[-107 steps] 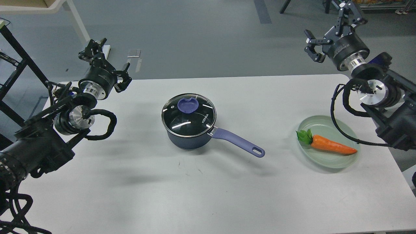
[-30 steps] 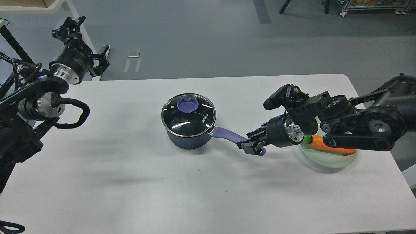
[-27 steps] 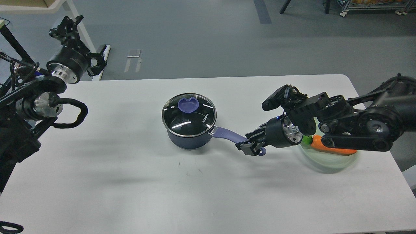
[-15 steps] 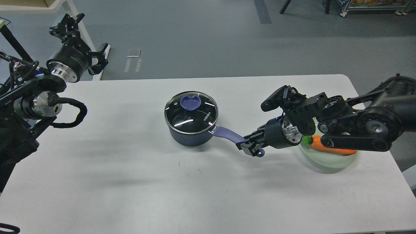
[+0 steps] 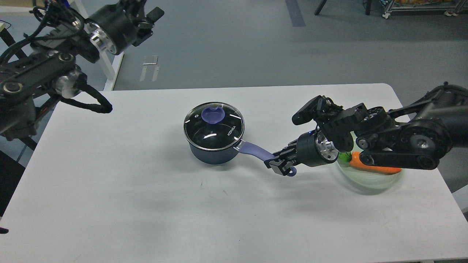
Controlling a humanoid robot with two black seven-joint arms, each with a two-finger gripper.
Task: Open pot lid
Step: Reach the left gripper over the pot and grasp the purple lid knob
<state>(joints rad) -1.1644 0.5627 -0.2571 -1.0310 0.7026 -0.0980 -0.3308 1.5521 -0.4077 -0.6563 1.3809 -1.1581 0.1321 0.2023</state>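
A dark blue pot (image 5: 212,151) stands at the table's middle with a glass lid (image 5: 214,126) resting on it. The lid has a purple knob (image 5: 212,115). The pot's purple handle (image 5: 254,149) points to the right and toward me. My right gripper (image 5: 280,163) is shut on the far end of that handle, low over the table. My left gripper (image 5: 144,14) is high at the back left, well away from the pot, beyond the table's edge. Its fingers are dark and cannot be told apart.
A pale green plate (image 5: 369,180) with an orange carrot (image 5: 376,168) lies at the right, partly behind my right arm. The white table (image 5: 146,204) stretches out to the front and left. A table leg (image 5: 109,69) stands on the floor at the back left.
My left arm has swung up and to the right, its gripper now pointing toward the table's back. The right gripper stays on the handle; the pot has barely shifted.
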